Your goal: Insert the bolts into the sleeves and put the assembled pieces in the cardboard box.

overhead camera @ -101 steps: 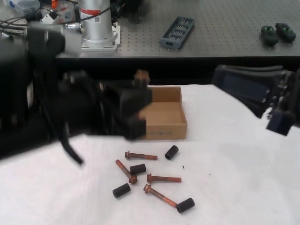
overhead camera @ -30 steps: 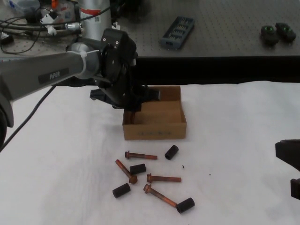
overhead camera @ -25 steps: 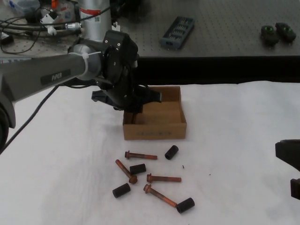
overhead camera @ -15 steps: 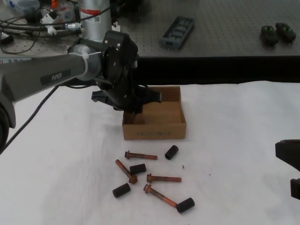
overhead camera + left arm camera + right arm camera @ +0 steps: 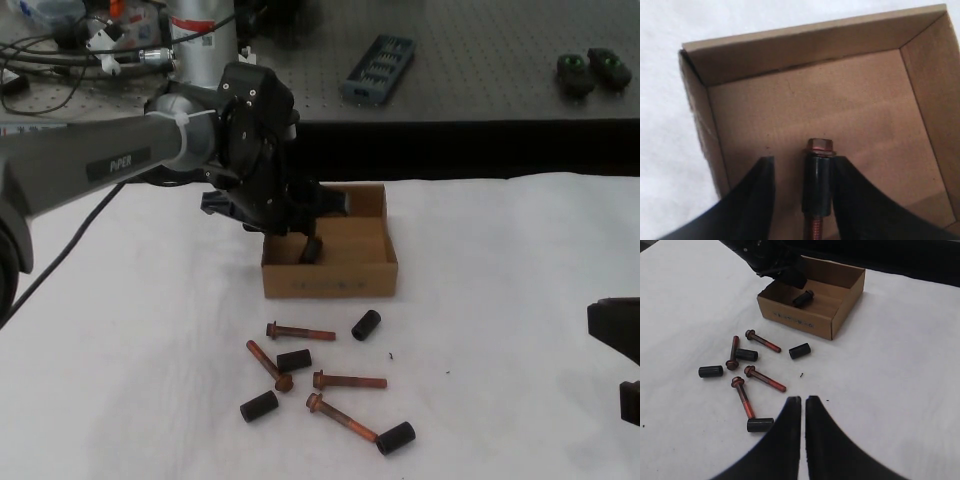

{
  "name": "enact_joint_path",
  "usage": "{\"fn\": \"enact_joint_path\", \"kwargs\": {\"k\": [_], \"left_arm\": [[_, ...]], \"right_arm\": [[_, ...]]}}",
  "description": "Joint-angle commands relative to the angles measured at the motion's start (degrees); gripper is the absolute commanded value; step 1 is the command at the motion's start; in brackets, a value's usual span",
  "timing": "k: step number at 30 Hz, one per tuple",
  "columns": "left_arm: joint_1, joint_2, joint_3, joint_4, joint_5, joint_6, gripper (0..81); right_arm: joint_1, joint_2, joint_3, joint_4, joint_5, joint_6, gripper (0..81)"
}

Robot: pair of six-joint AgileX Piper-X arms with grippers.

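My left gripper (image 5: 803, 165) hangs open over the near left part of the cardboard box (image 5: 330, 282). An assembled piece (image 5: 819, 180), a rusty bolt in a black sleeve, stands tilted between the fingers, close to one and apart from the other. The high view shows that assembled piece (image 5: 312, 248) just under the left gripper (image 5: 298, 215), inside the box. Several loose bolts (image 5: 350, 380) and black sleeves (image 5: 366, 325) lie on the white cloth in front of the box. My right gripper (image 5: 803, 401) is shut and holds nothing, raised at the near right over the cloth.
Behind the cloth is a dark perforated bench with a metal post (image 5: 205, 50), cables, a blue-grey rack (image 5: 378, 66) and two green parts (image 5: 593, 70). Bare cloth (image 5: 500, 300) spreads to the right of the box and the loose parts.
The left arm swung to the box and settled over it. Its fingers have opened, and the assembled piece now shows below them in the box. The right arm drew back to the near right.
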Motion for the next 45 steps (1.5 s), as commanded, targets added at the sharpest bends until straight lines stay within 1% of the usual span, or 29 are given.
{"fn": "enact_joint_path", "kwargs": {"k": [1,8,10,13,16,19,22,25,28,32,34,35,36,40,41,43,45], "left_arm": [[-0.19,-1.39,-0.65,-0.36,0.13,-0.36,28.8],[-0.19,-7.81,-0.65,0.22,0.13,-0.36,27.6],[-0.19,-10.65,-0.65,3.17,0.13,0.97,25.3],[-0.19,-14.58,-0.65,7.78,0.13,5.65,22.8],[-0.19,-18.49,-0.21,11.49,-0.5,8.05,22.1],[-0.19,-22.65,2.04,11.69,-0.68,9.06,22.1],[-0.19,-27.07,6.61,10.52,-0.68,9.66,22.1],[-0.31,-31.29,12.96,9.7,-0.68,10.72,22.1],[-0.31,-35.51,20.3,8.1,-0.68,11.9,22.1],[-0.31,-41.45,30.28,4.6,-0.68,12.6,22.1],[-0.31,-43.8,35.26,3.02,-0.44,12.59,22.1],[-0.31,-45.12,37.46,2.63,-0.47,12.59,22.1],[-0.31,-46.13,39.43,2.56,-0.47,12.59,22.1],[-0.31,-50.53,45.62,2.08,-0.47,12.59,22.1],[-0.31,-51.68,47.18,1.26,-0.47,12.59,22.1],[-0.31,-53.96,49.92,-0.35,-0.47,12.59,22.1],[-0.31,-56.05,52.64,-1.45,-0.47,12.59,22.1]], "right_arm": [[-0.34,-0.43,-0.25,-0.01,-0.33,0.11,3.5],[-0.34,-0.43,-0.25,-0.14,-0.33,0.11,3.5],[-0.34,-0.43,-0.25,-0.14,-0.33,0.11,3.5],[-0.34,-0.43,-0.25,-0.56,-0.44,0.11,3.5],[-0.34,-0.31,-0.25,-2.42,-2.84,-0.13,3.5],[-0.34,0.43,-0.81,-3.49,-6.2,-0.36,3.5],[-0.34,2.73,-2.19,-3.49,-9.65,-0.57,3.5],[-0.34,6.22,-4.08,-3.49,-12.95,-2.86,3.5],[-0.34,10.33,-6.77,-3.04,-14.43,-4.53,3.4],[-0.34,17.0,-11.32,-1.25,-14.51,-8.32,3.4],[-0.34,20.86,-13.79,-0.13,-14.51,-10.85,0.9],[-0.34,22.86,-14.97,0.27,-14.51,-11.83,1.6],[-0.34,24.44,-15.87,0.46,-14.51,-12.26,6.0],[-0.34,31.88,-19.9,0.94,-14.31,-13.22,28.5],[-0.34,33.91,-20.98,0.94,-14.08,-13.23,31.8],[-0.34,38.1,-23.21,1.5,-14.09,-15.02,31.8],[-0.15,41.86,-25.31,1.95,-14.09,-17.86,29.1]]}}
